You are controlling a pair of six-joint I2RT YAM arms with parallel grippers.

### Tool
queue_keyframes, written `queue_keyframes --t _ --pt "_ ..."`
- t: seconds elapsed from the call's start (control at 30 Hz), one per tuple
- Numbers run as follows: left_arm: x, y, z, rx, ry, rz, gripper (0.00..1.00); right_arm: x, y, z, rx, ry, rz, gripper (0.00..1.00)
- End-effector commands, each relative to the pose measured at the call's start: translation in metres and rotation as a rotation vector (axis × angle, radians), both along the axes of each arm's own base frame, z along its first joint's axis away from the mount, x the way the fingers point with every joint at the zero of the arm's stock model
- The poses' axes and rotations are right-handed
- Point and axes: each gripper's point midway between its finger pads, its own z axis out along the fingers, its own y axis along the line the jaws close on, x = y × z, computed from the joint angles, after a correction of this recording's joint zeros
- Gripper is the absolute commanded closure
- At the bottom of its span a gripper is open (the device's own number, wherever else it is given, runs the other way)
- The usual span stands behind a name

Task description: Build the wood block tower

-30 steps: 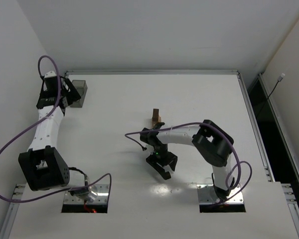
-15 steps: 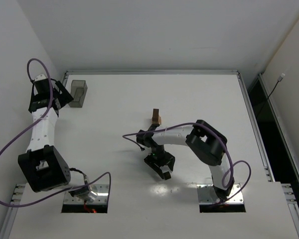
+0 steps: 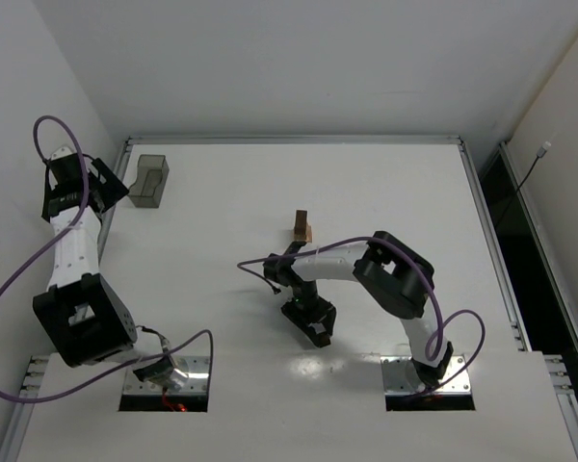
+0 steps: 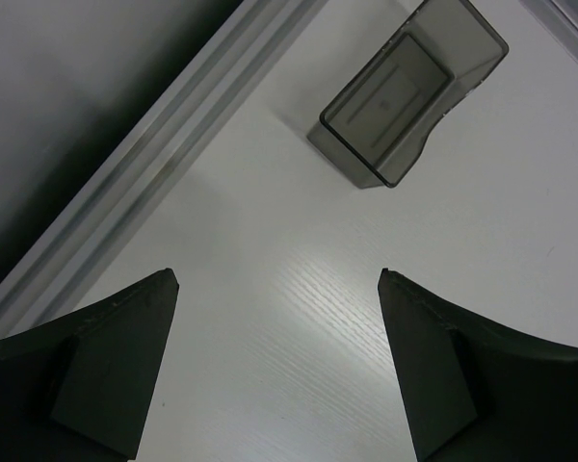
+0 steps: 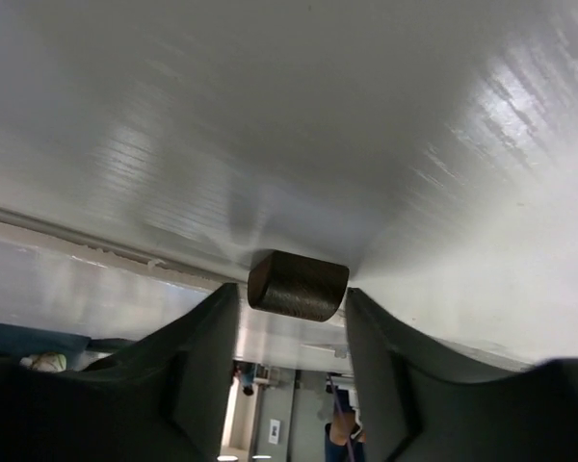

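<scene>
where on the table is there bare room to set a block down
The far right of the table, from the wood block tower to its right edge, is bare; so is the stretch between the grey bin and the tower. Crowded: near middle, where the right gripper straddles a dark block.

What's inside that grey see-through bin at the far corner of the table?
Nothing that shows. The left wrist camera looks down into the bin and only its bare moulded floor appears, with no blocks. From the overhead camera the inside is too small and dim to tell more.
</scene>
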Motion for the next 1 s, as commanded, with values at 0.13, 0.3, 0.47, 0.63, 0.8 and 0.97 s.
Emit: queue_keyframes --t 0.13,0.3,0.47,0.63,0.8,0.97 --pt "0.013 0.007 0.019 -0.002 -0.065 -0.006 0.17 -0.008 0.0 -0.003 -0.022 0.034 -0.02 0.78" --pt "0.014 0.002 0.015 -0.02 -0.064 -0.028 0.17 -0.003 0.004 0.004 0.005 0.008 -0.008 1.0" --pt "0.014 -0.009 0.014 -0.039 -0.086 -0.059 0.17 0.03 0.013 0.034 0.09 -0.166 0.044 1.0" --pt "0.016 -0.04 0.021 -0.044 -0.118 -0.117 0.19 0.07 0.04 0.087 0.224 -0.391 0.092 1.0" --pt "0.016 -0.084 0.027 -0.053 -0.127 -0.193 0.19 0.102 0.062 0.137 0.358 -0.507 0.102 1.0" --pt "0.012 -0.126 0.047 -0.012 -0.16 -0.259 0.19 0.126 0.071 0.181 0.511 -0.49 0.105 1.0"
